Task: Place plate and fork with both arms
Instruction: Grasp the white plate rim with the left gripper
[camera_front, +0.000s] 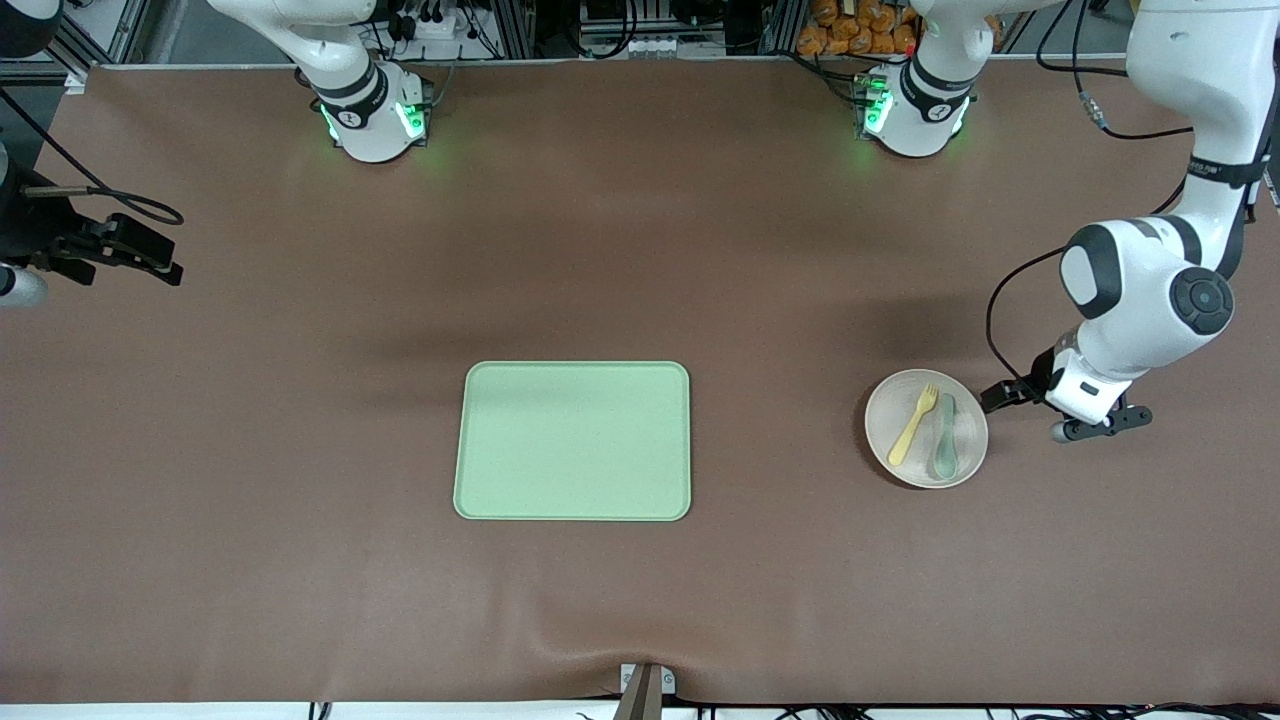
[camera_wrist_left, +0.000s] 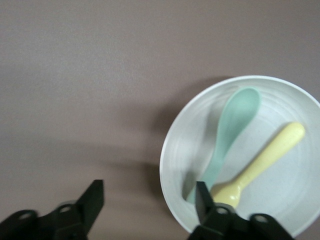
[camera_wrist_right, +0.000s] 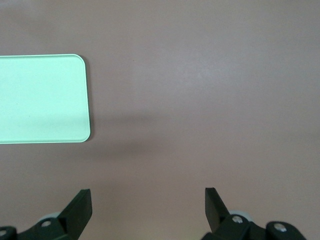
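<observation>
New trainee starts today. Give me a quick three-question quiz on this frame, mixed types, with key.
1. True or false: the fork lies on the green tray.
2. What lies beside the fork in the plate? A) a knife B) a grey-green spoon C) a cup
3. Fill in: the left tool is still above the plate's ____.

Key
1. False: it lies in the plate, toward the left arm's end of the table.
2. B
3. rim. Its fingers are apart there; the right tool, open, waits over bare table near the right arm's end.
</observation>
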